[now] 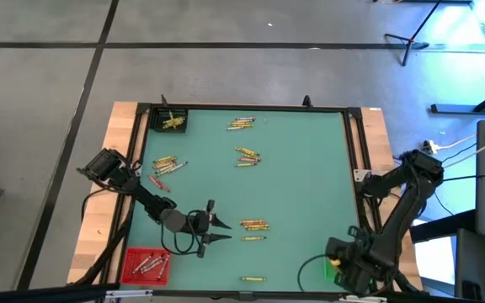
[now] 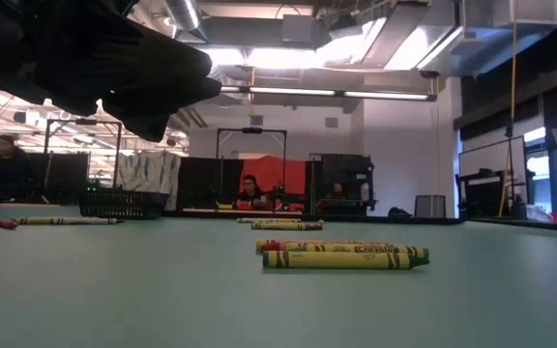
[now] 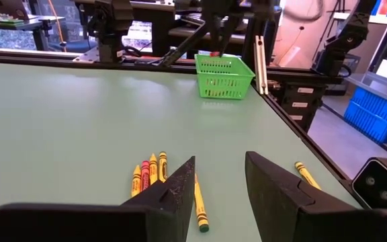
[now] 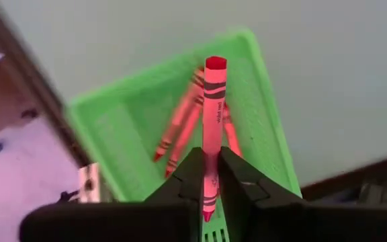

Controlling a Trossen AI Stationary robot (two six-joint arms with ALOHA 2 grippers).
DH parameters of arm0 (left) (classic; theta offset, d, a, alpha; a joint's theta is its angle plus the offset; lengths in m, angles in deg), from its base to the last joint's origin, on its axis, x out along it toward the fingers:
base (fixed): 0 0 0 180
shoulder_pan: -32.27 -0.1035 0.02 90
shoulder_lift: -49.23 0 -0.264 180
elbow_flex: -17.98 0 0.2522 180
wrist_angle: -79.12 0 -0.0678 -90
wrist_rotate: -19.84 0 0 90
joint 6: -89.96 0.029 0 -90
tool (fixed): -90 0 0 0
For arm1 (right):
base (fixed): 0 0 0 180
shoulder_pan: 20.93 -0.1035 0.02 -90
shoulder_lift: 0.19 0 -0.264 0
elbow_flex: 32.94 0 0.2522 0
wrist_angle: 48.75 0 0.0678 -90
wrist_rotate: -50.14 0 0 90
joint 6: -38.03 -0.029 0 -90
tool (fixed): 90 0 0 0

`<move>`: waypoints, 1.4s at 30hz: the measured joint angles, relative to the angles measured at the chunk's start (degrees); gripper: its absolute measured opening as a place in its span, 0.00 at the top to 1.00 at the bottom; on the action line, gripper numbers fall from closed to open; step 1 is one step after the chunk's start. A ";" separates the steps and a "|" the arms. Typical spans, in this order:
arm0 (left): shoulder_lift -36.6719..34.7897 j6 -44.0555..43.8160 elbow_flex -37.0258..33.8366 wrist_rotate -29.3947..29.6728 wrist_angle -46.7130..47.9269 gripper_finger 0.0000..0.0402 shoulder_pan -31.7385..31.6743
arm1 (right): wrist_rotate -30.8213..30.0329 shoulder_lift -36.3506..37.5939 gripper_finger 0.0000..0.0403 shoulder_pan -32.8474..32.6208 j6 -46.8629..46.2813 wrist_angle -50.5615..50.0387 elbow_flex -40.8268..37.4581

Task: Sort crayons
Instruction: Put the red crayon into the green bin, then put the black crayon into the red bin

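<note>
The left gripper (image 1: 222,232) hovers over the green table (image 1: 310,168) with its fingers (image 3: 173,191) apart and nothing between them; just ahead of its tips lie 4 crayons (image 3: 150,173), a 5th crayon (image 3: 199,205) directly below them; a green bin (image 3: 224,75) stands far beyond; the right gripper (image 4: 210,176) is clamped on a red crayon (image 4: 212,107), directly above that bin (image 4: 146,128), where more red crayons (image 4: 180,128) lie.
</note>
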 joint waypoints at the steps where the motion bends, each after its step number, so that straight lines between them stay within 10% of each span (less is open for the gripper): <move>1: 0.00 0.09 0.00 0.00 0.00 0.71 0.02 | 1.64 0.00 0.92 -0.47 -2.61 0.12 -0.82; 11: 0.00 0.33 0.00 -0.02 0.09 0.71 -0.92 | 6.73 1.27 0.61 0.75 -0.48 2.61 -2.63; 26: -0.50 0.26 0.00 1.27 -0.17 0.71 -1.45 | -34.58 1.90 0.56 16.69 34.64 1.94 -0.99; 42: -2.56 0.46 -0.07 -4.73 8.75 0.71 -14.93 | -27.08 1.90 0.56 55.18 74.84 27.64 -11.86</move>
